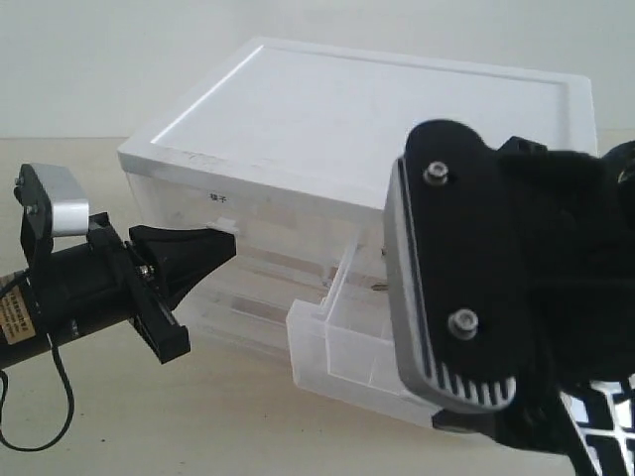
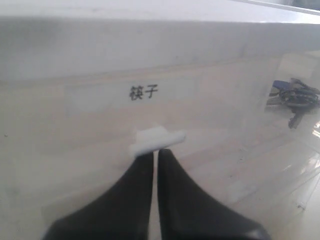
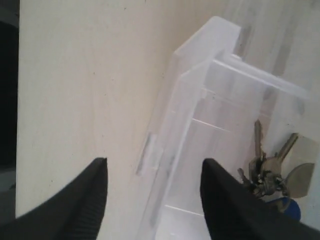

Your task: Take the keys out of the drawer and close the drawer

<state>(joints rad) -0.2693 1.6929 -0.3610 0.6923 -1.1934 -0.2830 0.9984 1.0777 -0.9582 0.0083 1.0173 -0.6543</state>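
The right gripper (image 3: 155, 165) hovers spread and empty over the drawer (image 3: 210, 45), likely to take the lower-right keys (image 3: 265, 172).

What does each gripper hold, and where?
Right gripper is open, holding nothing. Left gripper is shut, tips at a white tab handle; grip unclear.

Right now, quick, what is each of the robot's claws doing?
Left gripper: closed, tips at a white tab handle.
Right gripper: open, holding nothing; the keys lie in the open drawer.
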